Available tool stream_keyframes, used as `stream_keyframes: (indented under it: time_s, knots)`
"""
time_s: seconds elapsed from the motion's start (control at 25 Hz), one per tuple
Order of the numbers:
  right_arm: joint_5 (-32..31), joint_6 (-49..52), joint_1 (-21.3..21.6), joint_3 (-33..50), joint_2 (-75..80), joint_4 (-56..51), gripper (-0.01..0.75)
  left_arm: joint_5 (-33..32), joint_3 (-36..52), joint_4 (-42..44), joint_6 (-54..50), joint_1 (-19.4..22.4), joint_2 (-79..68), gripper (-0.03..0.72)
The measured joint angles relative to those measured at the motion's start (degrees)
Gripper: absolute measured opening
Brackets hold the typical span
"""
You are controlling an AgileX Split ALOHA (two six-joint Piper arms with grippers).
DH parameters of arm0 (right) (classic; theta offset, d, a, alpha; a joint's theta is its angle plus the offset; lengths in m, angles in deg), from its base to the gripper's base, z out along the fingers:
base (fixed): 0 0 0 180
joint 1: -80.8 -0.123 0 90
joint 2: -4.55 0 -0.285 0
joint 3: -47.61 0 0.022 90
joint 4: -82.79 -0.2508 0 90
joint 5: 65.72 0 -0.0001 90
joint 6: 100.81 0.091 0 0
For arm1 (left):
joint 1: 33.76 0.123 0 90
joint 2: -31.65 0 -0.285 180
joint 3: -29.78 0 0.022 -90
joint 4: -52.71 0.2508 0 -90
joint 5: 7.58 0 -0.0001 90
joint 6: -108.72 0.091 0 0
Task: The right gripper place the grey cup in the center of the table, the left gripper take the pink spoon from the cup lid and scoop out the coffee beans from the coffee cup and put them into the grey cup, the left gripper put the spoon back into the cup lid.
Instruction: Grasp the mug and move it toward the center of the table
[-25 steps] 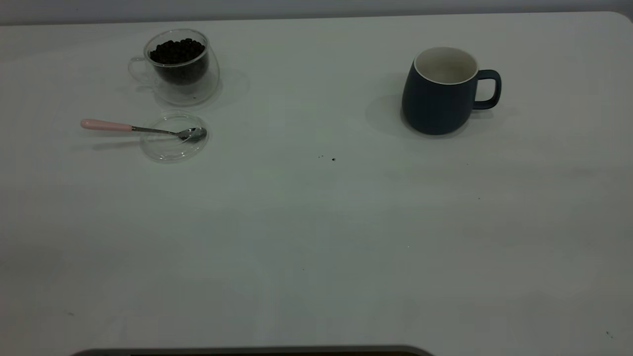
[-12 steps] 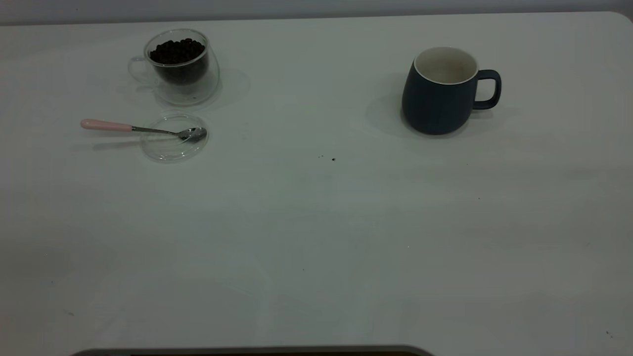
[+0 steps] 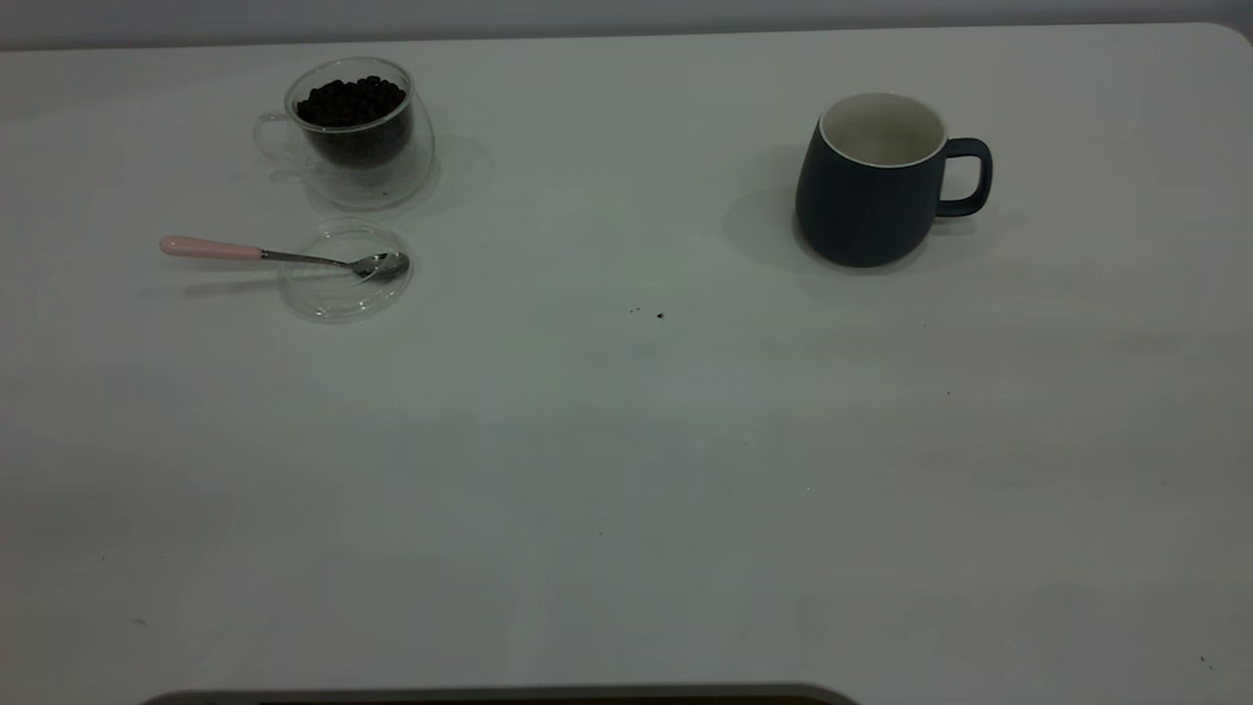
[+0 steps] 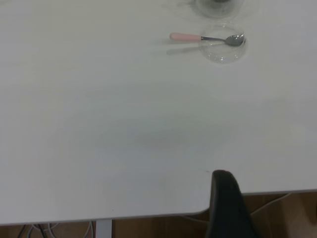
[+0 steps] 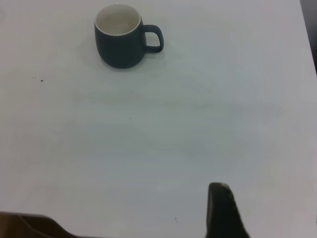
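Observation:
The grey cup [image 3: 871, 191] stands upright and empty at the back right of the table [image 3: 626, 470], handle to the right; it also shows in the right wrist view [image 5: 119, 39]. The coffee cup [image 3: 357, 132] with coffee beans [image 3: 350, 100] stands at the back left. In front of it lies the cup lid [image 3: 343, 274] with the pink spoon [image 3: 210, 248] across it, bowl on the lid, handle pointing left. The spoon [image 4: 185, 36] and lid [image 4: 223, 47] also show in the left wrist view. The left gripper [image 4: 225, 208] hangs at the table's near edge, far from them. The right gripper [image 5: 223, 213] is over the near table, far from the grey cup.
A few tiny dark specks [image 3: 659, 315] lie near the table's middle. A dark rounded edge [image 3: 499, 695] shows at the table's front. Neither arm appears in the exterior view.

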Motion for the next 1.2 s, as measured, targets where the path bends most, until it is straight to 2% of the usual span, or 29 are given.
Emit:
stream_keyframes:
  time_s: [0.52, 0.68, 0.88, 1.2]
  knots:
    - [0.0, 0.0, 0.0, 0.0, 0.08, -1.24, 0.482, 0.0, 0.0, 0.0, 0.0, 0.0, 0.0, 0.48]
    - [0.57, -1.05, 0.0, -1.46, 5.03, -2.13, 0.503, 0.0, 0.0, 0.0, 0.0, 0.0, 0.0, 0.48]
    - [6.87, -9.65, 0.0, -4.89, 20.16, -2.96, 0.584, 0.0, 0.0, 0.0, 0.0, 0.0, 0.0, 0.48]
    - [21.96, -28.94, 0.0, -9.6, 51.97, -10.83, 0.587, 0.0, 0.0, 0.0, 0.0, 0.0, 0.0, 0.48]
